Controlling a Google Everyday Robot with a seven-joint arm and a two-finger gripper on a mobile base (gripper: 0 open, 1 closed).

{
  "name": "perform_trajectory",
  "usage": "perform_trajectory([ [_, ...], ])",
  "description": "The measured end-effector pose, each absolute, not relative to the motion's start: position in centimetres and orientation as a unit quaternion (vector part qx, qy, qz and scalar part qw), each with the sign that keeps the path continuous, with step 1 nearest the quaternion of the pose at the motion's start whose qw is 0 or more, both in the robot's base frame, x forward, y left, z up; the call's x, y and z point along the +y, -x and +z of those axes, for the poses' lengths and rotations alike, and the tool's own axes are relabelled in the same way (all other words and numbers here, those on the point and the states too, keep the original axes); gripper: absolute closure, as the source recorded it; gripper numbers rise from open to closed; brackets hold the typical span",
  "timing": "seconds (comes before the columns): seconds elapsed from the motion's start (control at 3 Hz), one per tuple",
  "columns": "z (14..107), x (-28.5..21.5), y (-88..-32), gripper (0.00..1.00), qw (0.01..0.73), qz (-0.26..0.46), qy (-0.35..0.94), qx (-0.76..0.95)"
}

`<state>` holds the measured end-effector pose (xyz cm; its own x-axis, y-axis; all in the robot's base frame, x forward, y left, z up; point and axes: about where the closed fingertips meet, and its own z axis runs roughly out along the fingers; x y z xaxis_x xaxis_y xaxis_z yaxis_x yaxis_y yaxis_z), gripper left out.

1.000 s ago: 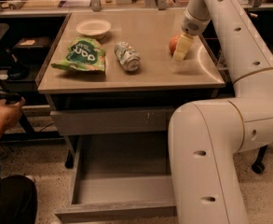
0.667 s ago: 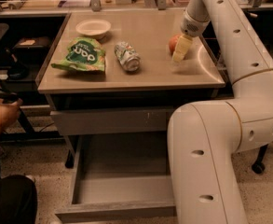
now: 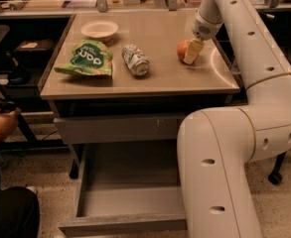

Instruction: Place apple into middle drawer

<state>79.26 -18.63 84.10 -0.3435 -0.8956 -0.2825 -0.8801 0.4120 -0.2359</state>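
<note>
Here we are at the table, and the apple sits on the right side of the top, near the right edge and well back from the front edge; the gripper is down right against it, its pale tip touching the apple's right side; whether it is clamped on the fruit or just resting beside it, I cannot tell. The arm reaches in from the right, over the table's right rim, and its big lower section stands in front of the table's right front corner, covering the right end of the pulled-out drawer.

Room to move: a bare strip of tabletop lies between the can and the apple, and another runs along the front edge; the middle drawer is pulled out towards us below, its flat floor bare and its left wall in view; above it, one shut drawer front sits under the top.

The count: one apple; one can lying on its side; one green snack bag on the left, close to the left edge; one white bowl behind the bag; one drawer out, one shut; one person's hand at far left, well apart from the table.

Against a second ago: the gripper has partly closed; apple and drawer stand as they did.
</note>
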Motion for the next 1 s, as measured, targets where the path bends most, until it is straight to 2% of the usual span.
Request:
perform_trajectory([
  [0.67, 84.1, -18.63, -79.26, 0.89, 0.186, -0.021, 0.542, 0.819],
  [1.0, 84.13, -18.63, -79.27, 1.0, 0.187, -0.021, 0.542, 0.819],
])
